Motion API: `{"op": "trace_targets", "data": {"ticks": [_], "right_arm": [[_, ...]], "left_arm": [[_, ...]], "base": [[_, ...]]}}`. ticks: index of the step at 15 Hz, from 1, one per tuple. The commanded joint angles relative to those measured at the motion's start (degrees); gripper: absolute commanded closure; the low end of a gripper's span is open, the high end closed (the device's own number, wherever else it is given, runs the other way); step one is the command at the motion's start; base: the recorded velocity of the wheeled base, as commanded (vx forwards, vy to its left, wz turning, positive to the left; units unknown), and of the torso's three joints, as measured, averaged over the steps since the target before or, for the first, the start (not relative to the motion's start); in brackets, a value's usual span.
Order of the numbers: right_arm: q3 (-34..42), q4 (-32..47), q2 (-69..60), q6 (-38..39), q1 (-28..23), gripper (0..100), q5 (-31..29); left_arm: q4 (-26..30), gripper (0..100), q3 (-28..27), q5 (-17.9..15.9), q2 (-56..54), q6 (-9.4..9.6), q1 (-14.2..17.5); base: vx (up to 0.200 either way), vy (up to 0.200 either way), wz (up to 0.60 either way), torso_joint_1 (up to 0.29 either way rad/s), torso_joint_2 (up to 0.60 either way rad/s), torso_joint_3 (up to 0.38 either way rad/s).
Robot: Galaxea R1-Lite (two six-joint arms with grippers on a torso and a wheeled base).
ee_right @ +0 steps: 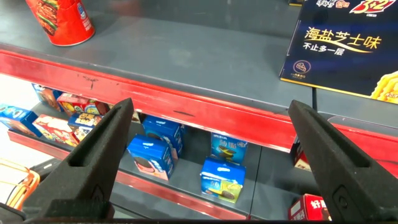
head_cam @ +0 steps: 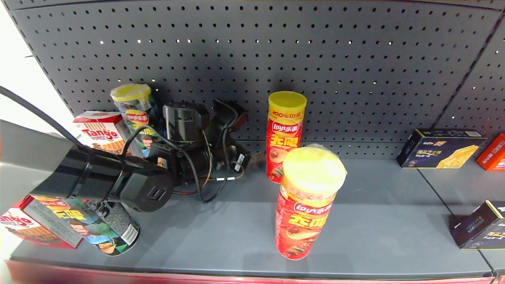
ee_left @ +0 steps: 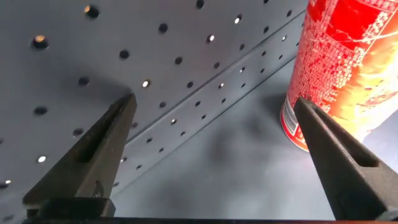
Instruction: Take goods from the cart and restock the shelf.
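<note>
A grey shelf [head_cam: 386,221] with a pegboard back [head_cam: 315,47]. Two red cans with yellow lids stand upright at mid-shelf, the rear can [head_cam: 285,136] near the pegboard and the front can [head_cam: 305,205] near the shelf's edge. The left arm [head_cam: 118,177] reaches in from the left, over a dark can [head_cam: 106,232] and wafer box [head_cam: 23,228]. Behind it stand another dark can [head_cam: 136,110] and wafer box [head_cam: 100,132]. The left fingers [ee_left: 93,155] are spread wide and empty, facing the pegboard, with the rear can just beside one. Navy boxes [head_cam: 440,148] lie at the right. The right fingers [ee_right: 93,155], also wide apart and empty, hang before the shelf's red edge [ee_right: 186,93], above blue boxes [ee_right: 152,155] on a lower shelf.
</note>
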Motion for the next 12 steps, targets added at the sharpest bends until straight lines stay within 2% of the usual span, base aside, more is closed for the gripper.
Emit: {"op": "trace_targets", "data": {"ticks": [1, 8, 10, 12], "right_arm": [[0.00, -0.01, 0.07, 0.01, -0.01, 0, 0.01], [0.00, -0.01, 0.07, 0.01, -0.01, 0, 0.01], [0.00, -0.01, 0.07, 0.01, -0.01, 0, 0.01], [0.00, -0.01, 0.07, 0.01, -0.01, 0, 0.01]], "left_arm": [[0.02, 0, -0.70, -0.01, 1.19, 0.02, -0.58], [-0.07, 0, -0.17, 0.51, 0.31, -0.07, -1.11], [0.10, 0, 1.32, 0.60, -4.09, 0.02, -1.02], [0.19, 0, 3.61, 0.78, -8.66, -1.04, -0.84]], "base": [[0.000, 0.000, 0.00, 0.000, 0.00, 0.000], [0.000, 0.000, 0.00, 0.000, 0.00, 0.000], [0.000, 0.000, 0.00, 0.000, 0.00, 0.000], [0.000, 0.000, 0.00, 0.000, 0.00, 0.000]]}}
